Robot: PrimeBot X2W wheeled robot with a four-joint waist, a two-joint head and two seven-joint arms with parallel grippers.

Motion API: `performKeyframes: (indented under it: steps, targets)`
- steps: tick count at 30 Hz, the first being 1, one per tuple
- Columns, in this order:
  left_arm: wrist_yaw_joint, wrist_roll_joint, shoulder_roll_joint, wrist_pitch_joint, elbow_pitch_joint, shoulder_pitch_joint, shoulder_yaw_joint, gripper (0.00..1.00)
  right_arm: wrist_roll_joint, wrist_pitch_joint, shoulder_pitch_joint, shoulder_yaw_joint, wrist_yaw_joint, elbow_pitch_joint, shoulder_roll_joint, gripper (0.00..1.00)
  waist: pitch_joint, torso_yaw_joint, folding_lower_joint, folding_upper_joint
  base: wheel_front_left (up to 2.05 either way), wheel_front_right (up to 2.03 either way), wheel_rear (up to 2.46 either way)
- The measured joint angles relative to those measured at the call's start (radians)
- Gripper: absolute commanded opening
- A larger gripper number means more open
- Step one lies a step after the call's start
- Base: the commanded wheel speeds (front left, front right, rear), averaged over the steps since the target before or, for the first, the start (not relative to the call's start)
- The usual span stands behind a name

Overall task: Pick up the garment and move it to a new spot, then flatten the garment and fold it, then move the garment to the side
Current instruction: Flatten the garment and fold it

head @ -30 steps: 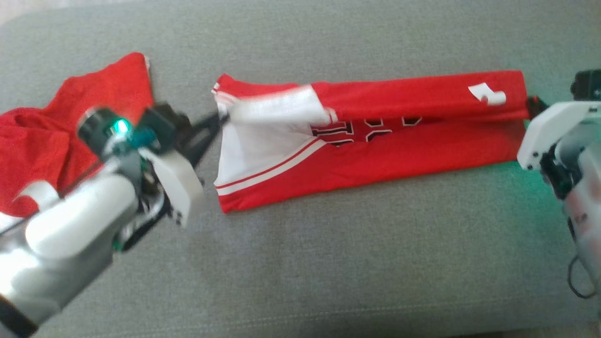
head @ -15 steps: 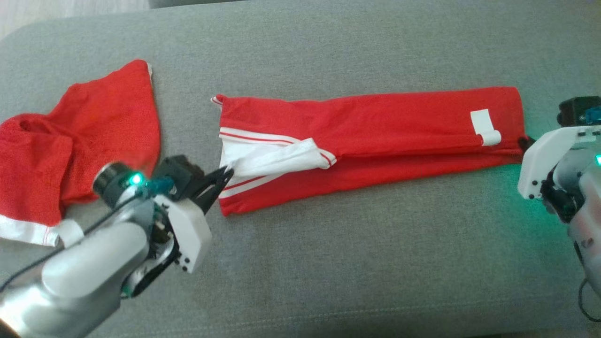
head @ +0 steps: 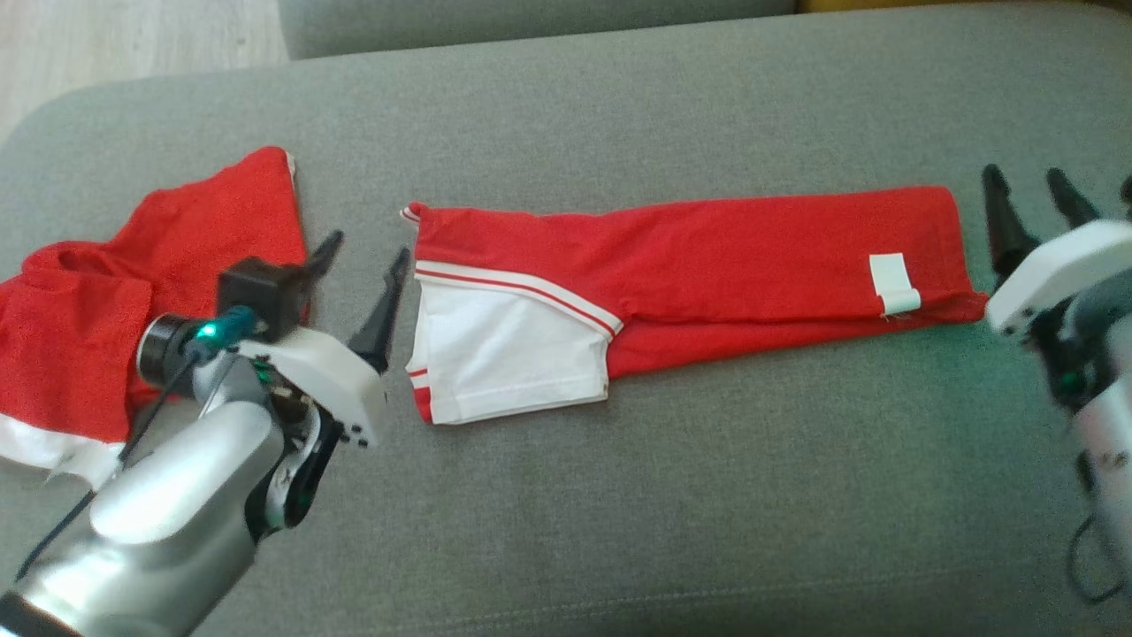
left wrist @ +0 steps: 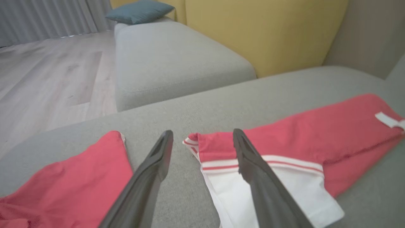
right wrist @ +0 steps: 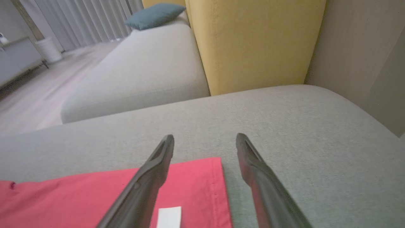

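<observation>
Lying stretched across the middle of the grey sofa seat (head: 619,495) is the red garment (head: 707,257), folded into a long narrow strip that runs from left to right; its left end shows a white panel (head: 504,354) edged with red and white stripes, and a small white label (head: 891,281) sits near its right end; the cloth looks fairly flat, with a slight ridge along its length.

The left jaws stand wide apart and hold nothing; their dark fingers (head: 380,310) point up the seat just beside the garment's left edge, in the gap between it and a second red garment (head: 177,239) that lies rumpled at the far left; from the left wrist view one finger crosses in front of the white panel, and whether it touches the cloth I cannot tell.

The right jaws are spread just as wide and are empty too; their fingers (head: 1004,226) sit just off the garment's right end; in the right wrist view one finger lies over the red corner, the other over bare grey seat.

Behind the seat rises a yellow back cushion (left wrist: 269,31); a teal pillow (left wrist: 139,11) rests on a further grey seat; a wooden floor (left wrist: 47,79) and pale curtains (right wrist: 85,22) lie beyond.
</observation>
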Motion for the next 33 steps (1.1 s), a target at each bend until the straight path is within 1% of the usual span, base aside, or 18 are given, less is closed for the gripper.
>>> performKeyframes:
  steps: [4, 7, 10, 11, 14, 15, 18, 21, 23, 28, 33]
  targets:
    - [0.04, 0.065, -0.054, -0.001, -0.067, 0.088, 0.206, 1.0, -0.008, -0.117, 0.086, -0.023, 0.0, -0.082, 0.054, 1.0, -0.021, 0.005, 0.0, 0.0, 0.0, 0.0, 0.0]
    - [0.039, 0.133, -0.106, -0.001, -0.113, 0.181, 0.354, 1.0, -0.06, -0.175, 0.14, -0.038, 0.0, -0.134, 0.082, 1.0, -0.036, 0.005, 0.0, 0.0, 0.0, 0.0, 0.0]
    - [-0.001, 0.208, -0.17, -0.001, -0.152, 0.293, 0.477, 1.0, -0.123, -0.205, 0.194, -0.075, 0.0, -0.184, 0.114, 1.0, -0.051, 0.006, 0.0, 0.0, 0.0, 0.0, 0.0]
    - [-0.016, 0.235, -0.195, -0.001, -0.164, 0.328, 0.517, 1.0, -0.166, -0.212, 0.215, -0.088, 0.0, -0.2, 0.121, 1.0, -0.055, 0.008, 0.0, 0.0, 0.0, 0.0, 0.0]
    - [-0.057, 0.309, -0.269, -0.001, -0.177, 0.41, 0.635, 1.0, -0.232, -0.224, 0.283, -0.156, 0.0, -0.256, 0.16, 1.0, -0.06, 0.01, 0.0, 0.0, 0.0, 0.0, 0.0]
    - [-0.057, 0.309, -0.269, -0.001, -0.177, 0.41, 0.635, 1.0, -0.232, -0.224, 0.283, -0.156, 0.0, -0.256, 0.16, 1.0, -0.06, 0.01, 0.0, 0.0, 0.0, 0.0, 0.0]
    - [-0.116, 0.372, -0.333, -0.001, -0.175, 0.475, 0.723, 1.0, -0.298, -0.224, 0.351, -0.198, 0.0, -0.308, 0.204, 1.0, -0.065, 0.009, 0.0, 0.0, 0.0, 0.0, 0.0]
    - [-0.18, 0.434, -0.393, -0.001, -0.169, 0.524, 0.797, 1.0, -0.337, -0.224, 0.407, -0.252, 0.0, -0.357, 0.244, 1.0, -0.07, 0.009, 0.0, 0.0, 0.0, 0.0, 0.0]
    - [-0.211, 0.48, -0.421, -0.001, -0.164, 0.546, 0.834, 1.0, -0.364, -0.224, 0.431, -0.258, 0.0, -0.378, 0.257, 1.0, -0.072, 0.007, 0.0, 0.0, 0.0, 0.0, 0.0]
    - [-0.273, 0.553, -0.464, -0.001, -0.142, 0.564, 0.894, 1.0, -0.395, -0.224, 0.452, -0.272, 0.0, -0.406, 0.281, 1.0, -0.074, 0.007, 0.0, 0.0, 0.0, 0.0, 0.0]
    - [-0.312, 0.589, -0.485, -0.001, -0.139, 0.562, 0.937, 1.0, -0.403, -0.222, 0.451, -0.318, 0.0, -0.414, 0.283, 1.0, -0.054, 0.013, 0.0, 0.0, 0.0, 0.0, 0.0]
